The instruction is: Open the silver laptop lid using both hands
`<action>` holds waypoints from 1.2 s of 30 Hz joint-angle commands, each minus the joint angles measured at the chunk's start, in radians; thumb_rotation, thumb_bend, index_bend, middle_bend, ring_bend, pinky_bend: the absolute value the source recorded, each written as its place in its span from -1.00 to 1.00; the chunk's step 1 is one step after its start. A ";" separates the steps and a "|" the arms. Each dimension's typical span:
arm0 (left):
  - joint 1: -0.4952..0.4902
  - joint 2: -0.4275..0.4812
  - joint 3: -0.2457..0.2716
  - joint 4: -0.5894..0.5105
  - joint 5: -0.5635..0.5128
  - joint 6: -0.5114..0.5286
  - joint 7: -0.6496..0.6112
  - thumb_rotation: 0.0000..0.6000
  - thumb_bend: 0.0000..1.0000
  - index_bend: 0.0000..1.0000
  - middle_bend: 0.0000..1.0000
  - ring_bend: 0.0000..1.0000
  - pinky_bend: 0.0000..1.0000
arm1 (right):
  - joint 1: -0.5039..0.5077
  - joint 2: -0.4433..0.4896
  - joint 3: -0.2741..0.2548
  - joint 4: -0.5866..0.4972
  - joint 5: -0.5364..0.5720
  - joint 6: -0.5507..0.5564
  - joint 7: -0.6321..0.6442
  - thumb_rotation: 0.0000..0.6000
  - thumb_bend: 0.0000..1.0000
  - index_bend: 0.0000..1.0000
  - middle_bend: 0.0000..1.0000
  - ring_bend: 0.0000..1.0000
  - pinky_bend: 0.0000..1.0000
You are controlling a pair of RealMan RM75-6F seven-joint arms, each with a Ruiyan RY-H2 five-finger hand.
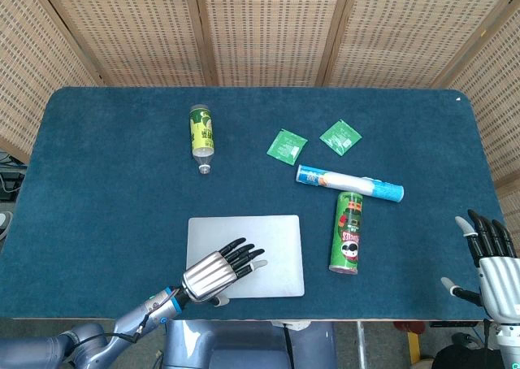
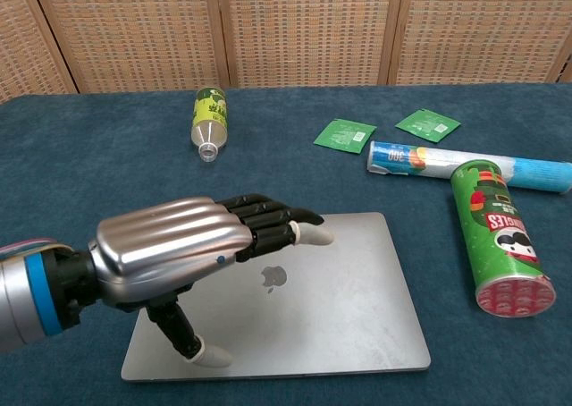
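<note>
The silver laptop (image 1: 272,243) (image 2: 357,308) lies closed and flat near the table's front edge. My left hand (image 1: 221,271) (image 2: 192,245) hovers over the lid's front left part, palm down, fingers stretched out and apart, thumb pointing down near the front edge. It holds nothing. My right hand (image 1: 491,259) stands open at the table's right edge, well away from the laptop, and only the head view shows it.
A green chips can (image 1: 348,232) (image 2: 497,248) lies just right of the laptop. Behind it lies a blue-and-white tube (image 1: 349,184) (image 2: 465,165). Two green sachets (image 1: 286,146) (image 1: 340,136) and a green bottle (image 1: 201,133) (image 2: 208,120) lie further back.
</note>
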 commanded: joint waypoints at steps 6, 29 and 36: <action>-0.018 -0.067 0.004 0.043 -0.057 -0.023 0.040 1.00 -1.00 -1.00 -1.00 -1.00 -1.00 | 0.000 0.000 -0.002 0.002 -0.002 -0.001 0.005 1.00 -1.00 -0.99 -1.00 -1.00 -1.00; -0.062 -0.187 0.001 0.141 -0.170 -0.054 0.122 1.00 -1.00 -1.00 -1.00 -1.00 -1.00 | 0.002 0.011 0.000 0.006 0.007 -0.005 0.032 1.00 -1.00 -0.99 -1.00 -1.00 -1.00; -0.068 -0.200 0.004 0.154 -0.189 -0.050 0.137 1.00 -0.42 -1.00 -1.00 -1.00 -1.00 | 0.002 0.015 0.001 0.006 0.009 -0.005 0.042 1.00 -1.00 -0.99 -1.00 -1.00 -1.00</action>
